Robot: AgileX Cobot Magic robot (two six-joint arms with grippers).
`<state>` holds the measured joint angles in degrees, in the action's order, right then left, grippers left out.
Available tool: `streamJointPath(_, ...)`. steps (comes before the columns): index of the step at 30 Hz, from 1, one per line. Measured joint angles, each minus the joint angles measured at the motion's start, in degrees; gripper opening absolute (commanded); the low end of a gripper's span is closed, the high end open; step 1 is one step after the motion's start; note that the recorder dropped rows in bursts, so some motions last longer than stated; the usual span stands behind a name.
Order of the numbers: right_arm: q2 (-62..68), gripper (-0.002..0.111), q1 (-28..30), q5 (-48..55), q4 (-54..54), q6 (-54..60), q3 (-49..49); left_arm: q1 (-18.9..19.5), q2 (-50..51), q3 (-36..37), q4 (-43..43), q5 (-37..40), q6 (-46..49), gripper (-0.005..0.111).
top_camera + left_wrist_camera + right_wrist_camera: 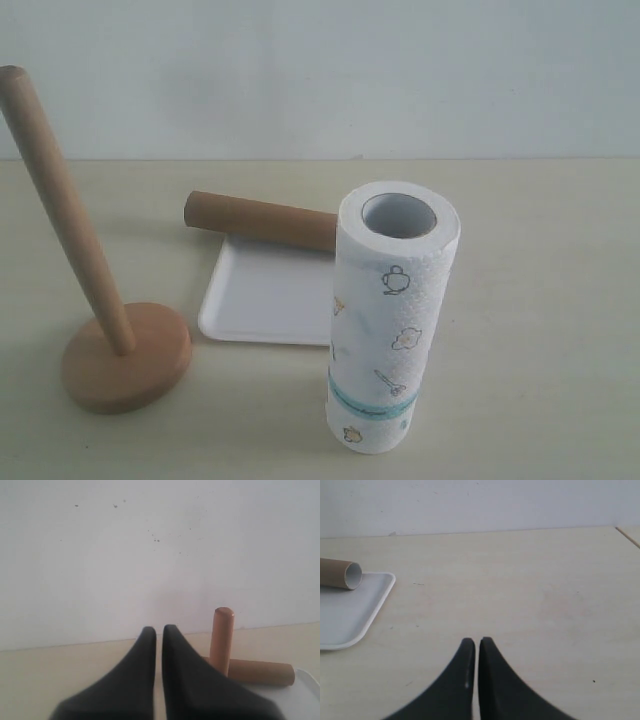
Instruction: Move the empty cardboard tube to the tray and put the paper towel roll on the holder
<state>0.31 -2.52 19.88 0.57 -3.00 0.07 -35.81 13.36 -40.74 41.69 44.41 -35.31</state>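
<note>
Pale beige tabletop (pixel 520 330), plain white wall (pixel 330 70) behind, soft even light

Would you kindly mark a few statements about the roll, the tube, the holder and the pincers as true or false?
1. The paper towel roll stands upright on the table. True.
2. The roll sits on the holder. False: the holder's dowel is bare.
3. The empty cardboard tube lies on its side, partly over the tray. True.
4. The right pincer grips the tube. False: it is shut on nothing, over the table.
5. The left pincer is wide open. False: it is shut.
</note>
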Motion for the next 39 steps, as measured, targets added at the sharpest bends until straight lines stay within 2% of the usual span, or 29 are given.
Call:
streamJointPath(4, 0.0, 0.003, 0.0, 0.0, 0.0, 0.0, 0.0, 10.31, -0.65, 3.79, -7.21, -5.61, -1.09, 0.004)
streamJointPath(9, 0.0, 0.003, 0.0, 0.0, 0.0, 0.0, 0.0, 24.86, -4.0, 12.54, -21.82, -14.61, -1.44, 0.004)
streamJointPath(13, 0.0, 0.003, 0.0, 0.0, 0.0, 0.0, 0.0, 30.95, -4.66, 17.04, -29.07, -16.03, -1.54, 0.004)
streamJointPath(18, 0.0, 0.003, 0.0, 0.0, 0.0, 0.0, 0.0, 32.66, -4.66, 18.93, -31.05, -17.44, 0.06, 0.004)
streamJointPath(21, 0.0, 0.003, 0.0, 0.0, 0.0, 0.0, 0.0, 32.71, -4.66, 20.72, -31.45, -19.99, 12.63, 0.004)
streamJointPath(24, 0.0, 0.003, 0.0, 0.0, 0.0, 0.0, 0.0, 32.71, -4.66, 24.15, -35.31, -23.32, 26.83, 0.004)
streamJointPath(27, 0.0, 0.003, 0.0, 0.0, 0.0, 0.0, 0.0, 32.71, -4.66, 28.88, -39.04, -28.23, 34.02, 0.004)
streamJointPath(33, 0.0, 0.003, 0.0, 0.0, 0.0, 0.0, 0.0, 32.71, -4.66, 39.02, -43.46, -36.83, 36.18, 0.004)
streamJointPath(39, 0.0, 0.003, 0.0, 0.0, 0.0, 0.0, 0.0, 32.71, -4.66, 40.54, -44.56, -35.94, 33.58, 0.004)
